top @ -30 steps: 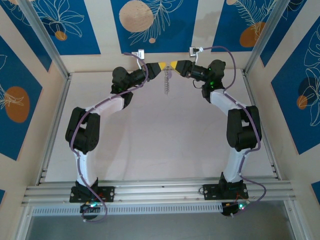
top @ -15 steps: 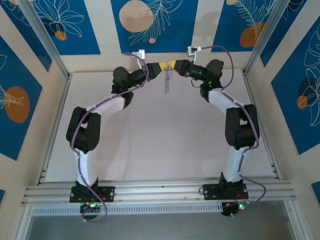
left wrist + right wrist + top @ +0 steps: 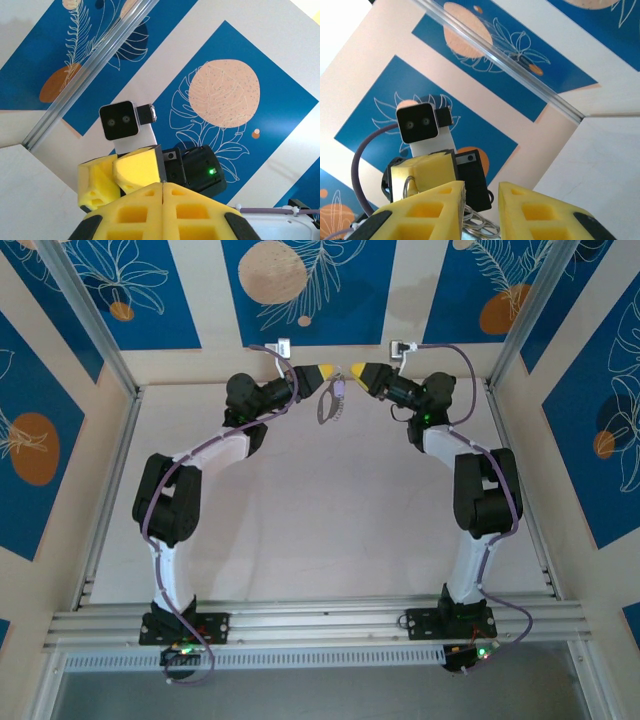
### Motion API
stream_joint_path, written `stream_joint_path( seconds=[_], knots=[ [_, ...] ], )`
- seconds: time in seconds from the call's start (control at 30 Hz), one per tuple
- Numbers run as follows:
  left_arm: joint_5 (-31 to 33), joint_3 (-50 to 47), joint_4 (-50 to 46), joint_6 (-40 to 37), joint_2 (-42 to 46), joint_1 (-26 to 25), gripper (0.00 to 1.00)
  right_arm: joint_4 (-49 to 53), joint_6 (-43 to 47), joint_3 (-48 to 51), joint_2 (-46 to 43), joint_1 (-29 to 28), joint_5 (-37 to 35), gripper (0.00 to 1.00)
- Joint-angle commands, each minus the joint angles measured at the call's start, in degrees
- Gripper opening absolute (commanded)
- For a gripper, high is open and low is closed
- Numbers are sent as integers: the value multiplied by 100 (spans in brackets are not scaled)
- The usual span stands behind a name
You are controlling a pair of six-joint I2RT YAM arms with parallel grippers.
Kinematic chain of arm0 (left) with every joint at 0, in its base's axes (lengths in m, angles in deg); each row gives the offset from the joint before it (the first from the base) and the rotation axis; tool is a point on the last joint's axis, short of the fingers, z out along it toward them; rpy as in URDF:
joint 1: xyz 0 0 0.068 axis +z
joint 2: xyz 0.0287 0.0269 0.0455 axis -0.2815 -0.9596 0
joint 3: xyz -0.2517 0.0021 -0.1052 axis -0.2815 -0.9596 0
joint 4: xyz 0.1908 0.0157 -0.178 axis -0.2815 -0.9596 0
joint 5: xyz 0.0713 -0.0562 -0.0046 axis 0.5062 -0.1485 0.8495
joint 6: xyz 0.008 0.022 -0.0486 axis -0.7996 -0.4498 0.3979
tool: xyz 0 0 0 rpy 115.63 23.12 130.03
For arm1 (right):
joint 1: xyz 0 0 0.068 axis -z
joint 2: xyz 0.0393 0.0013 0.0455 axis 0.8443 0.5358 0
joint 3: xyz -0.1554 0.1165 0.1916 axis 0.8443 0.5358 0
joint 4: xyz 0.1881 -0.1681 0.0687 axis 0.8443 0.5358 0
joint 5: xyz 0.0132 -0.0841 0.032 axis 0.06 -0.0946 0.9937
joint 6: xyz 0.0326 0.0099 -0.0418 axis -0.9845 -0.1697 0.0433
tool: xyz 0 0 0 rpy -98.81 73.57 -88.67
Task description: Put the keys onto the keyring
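Holding keyring (image 3: 328,410) clenched in left end effector (image 3: 329,371), above surface (image 3: 300,520); right end effector (image 3: 356,369) parted, empty, nearby. Lilac key (image 3: 340,390) dangles at ring; confirm threading, hold ring steady.

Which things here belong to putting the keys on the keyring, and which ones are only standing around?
Belong to the job:
- keyring, hanging from the shut left hand
- purple-headed key, close to the ring
- right hand, open

Only around:
- blue leaf-print wall panels
- aluminium frame posts
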Motion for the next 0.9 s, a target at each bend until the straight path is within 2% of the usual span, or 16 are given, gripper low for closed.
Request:
stream_joint_path(
  seconds=[0.0, 0.13, 0.33, 0.87],
  knots=[
    [-50, 191, 279, -26, 5, -71, 0, -731, -265, 164, -123, -41, -412, 26],
    [-52, 191, 266, -32, 18, -72, 0, -919, -319, 255, -150, -49, -544, 27],
    [-51, 174, 262, -40, 24, -73, 0, -1021, -294, 239, -226, -144, -536, 34],
    [-54, 173, 262, -40, 31, -80, 0, -988, -123, 294, -372, -314, -509, 38]
  ],
)
